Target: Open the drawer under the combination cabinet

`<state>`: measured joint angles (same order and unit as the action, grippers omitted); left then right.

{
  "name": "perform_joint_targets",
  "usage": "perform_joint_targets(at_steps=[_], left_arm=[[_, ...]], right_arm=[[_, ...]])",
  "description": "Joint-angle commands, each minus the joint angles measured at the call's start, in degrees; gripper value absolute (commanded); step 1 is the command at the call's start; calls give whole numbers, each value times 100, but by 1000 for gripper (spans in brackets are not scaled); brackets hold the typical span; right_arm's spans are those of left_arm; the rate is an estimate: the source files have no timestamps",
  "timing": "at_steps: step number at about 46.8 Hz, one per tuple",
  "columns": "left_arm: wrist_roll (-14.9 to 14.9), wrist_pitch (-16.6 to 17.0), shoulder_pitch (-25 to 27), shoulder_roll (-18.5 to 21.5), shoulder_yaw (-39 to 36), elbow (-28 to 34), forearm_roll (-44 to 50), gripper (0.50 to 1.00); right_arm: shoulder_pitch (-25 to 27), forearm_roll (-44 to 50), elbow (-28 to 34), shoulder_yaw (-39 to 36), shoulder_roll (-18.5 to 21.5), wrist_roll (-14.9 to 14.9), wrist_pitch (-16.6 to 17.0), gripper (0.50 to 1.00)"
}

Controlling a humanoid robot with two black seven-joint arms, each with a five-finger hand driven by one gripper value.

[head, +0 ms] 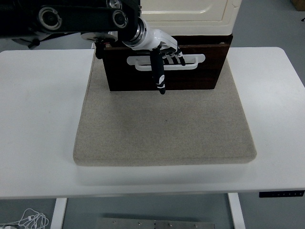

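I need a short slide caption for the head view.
Left hand hooks the white handle of the dark drawer under the cream cabinet.

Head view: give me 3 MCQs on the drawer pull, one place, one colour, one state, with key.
1. Where does the dark brown drawer stand?
A. on the beige mat
B. on the bare white table
C. on the floor

2. What colour is the drawer's handle?
A. black
B. red
C. white

3. What is the left hand doing?
A. resting flat on the mat
B. hooked into the handle
C. holding a cable

Key:
1 A, the drawer front stands at the far end of the beige mat, which lies on the white table, below the cream cabinet.
2 C, the handle is a white bar across the dark front.
3 B, its fingers curl into the handle slot while the thumb hangs down in front of the drawer.
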<state>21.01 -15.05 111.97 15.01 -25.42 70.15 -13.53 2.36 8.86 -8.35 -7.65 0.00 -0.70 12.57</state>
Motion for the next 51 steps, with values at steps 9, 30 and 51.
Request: perform_joint_targets(at_steps=[9, 30, 51], left_arm=[[8, -51, 35, 19, 19, 104, 9, 1000], [17, -279, 158, 37, 28, 174, 9, 1000], [35, -578, 202, 55, 98, 192, 9, 1000]], right_arm=[[1, 2, 0, 0, 0, 0, 0, 926], [1, -7, 0, 0, 0, 0, 0, 926], [1, 2, 0, 0, 0, 0, 0, 926]])
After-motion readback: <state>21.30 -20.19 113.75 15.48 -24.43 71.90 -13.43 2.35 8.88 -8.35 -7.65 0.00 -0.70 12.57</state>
